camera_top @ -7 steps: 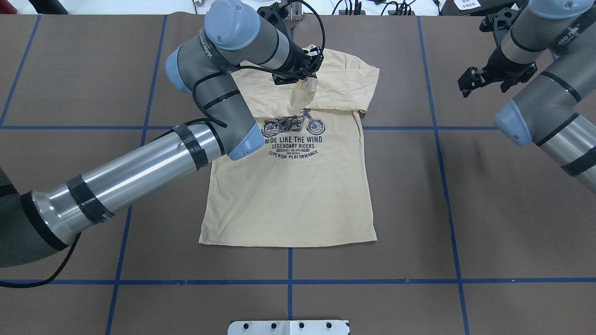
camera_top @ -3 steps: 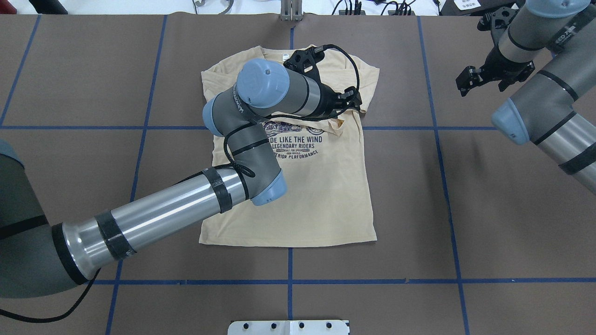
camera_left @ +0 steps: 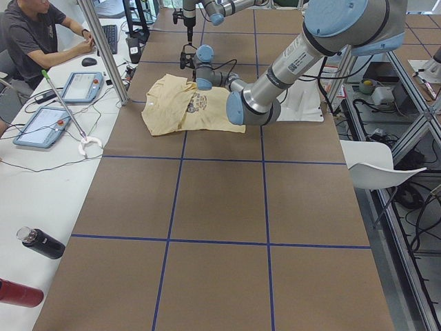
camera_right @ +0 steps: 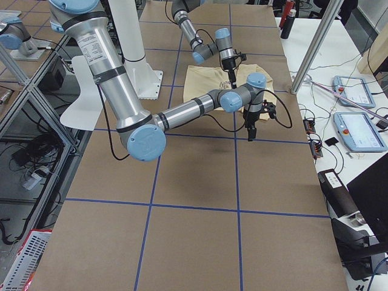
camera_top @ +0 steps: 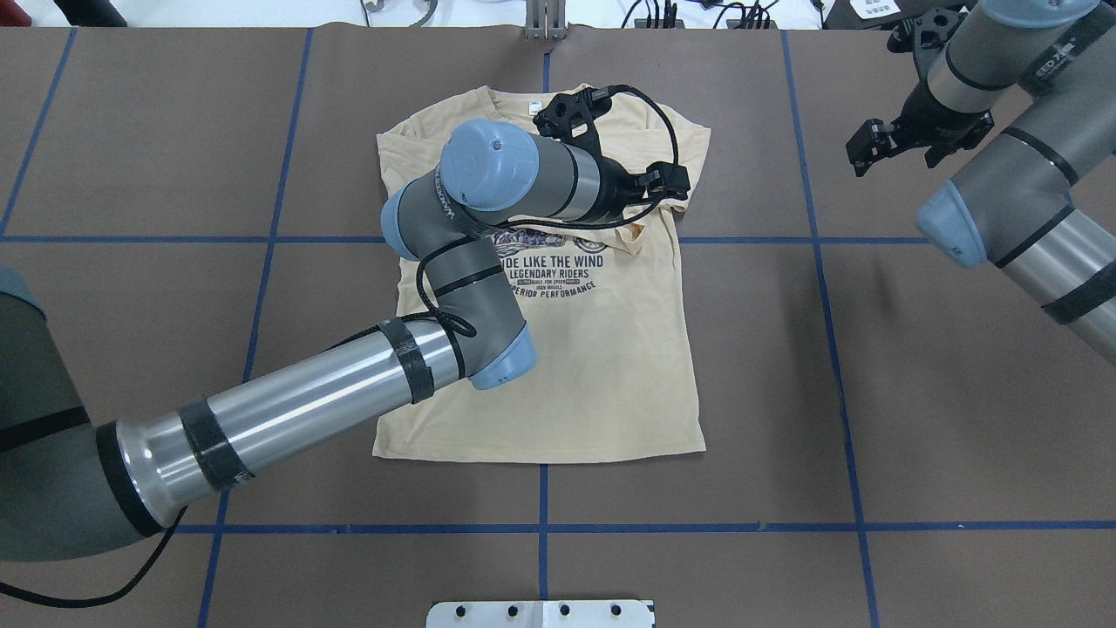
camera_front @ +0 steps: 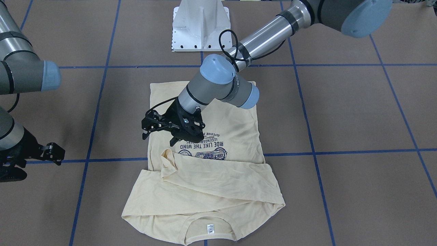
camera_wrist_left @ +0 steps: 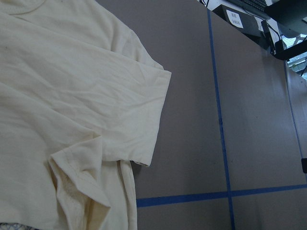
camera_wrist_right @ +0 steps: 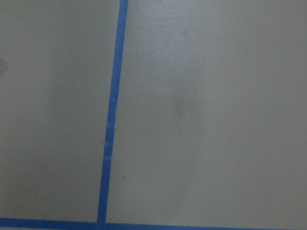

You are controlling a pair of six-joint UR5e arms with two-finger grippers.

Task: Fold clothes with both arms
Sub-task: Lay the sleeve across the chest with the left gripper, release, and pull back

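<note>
The cream-yellow T-shirt [camera_top: 593, 366] lies print-up on the brown table, its neck tag [camera_front: 210, 228] at the far end from the robot. One sleeve [camera_front: 211, 174] lies folded across the chest, its cuff [camera_top: 632, 242] beside the navy print. My left gripper [camera_top: 671, 179] hovers open just above that cuff [camera_wrist_left: 76, 182] and holds nothing. My right gripper [camera_top: 872, 144] hangs open over bare table, well off the shirt's other sleeve [camera_top: 689, 166]. The right wrist view shows only table and blue tape.
Blue tape lines [camera_top: 828, 262] divide the table into squares. The white pedestal base [camera_front: 199, 27] stands at the robot's edge. In the exterior left view a person [camera_left: 34, 34] sits at a side desk with tablets and bottles [camera_left: 41, 243].
My left gripper has let go of the sleeve, which now lies across the chest, and has swung right and toward the print. The right gripper has drifted slightly toward the shirt.
</note>
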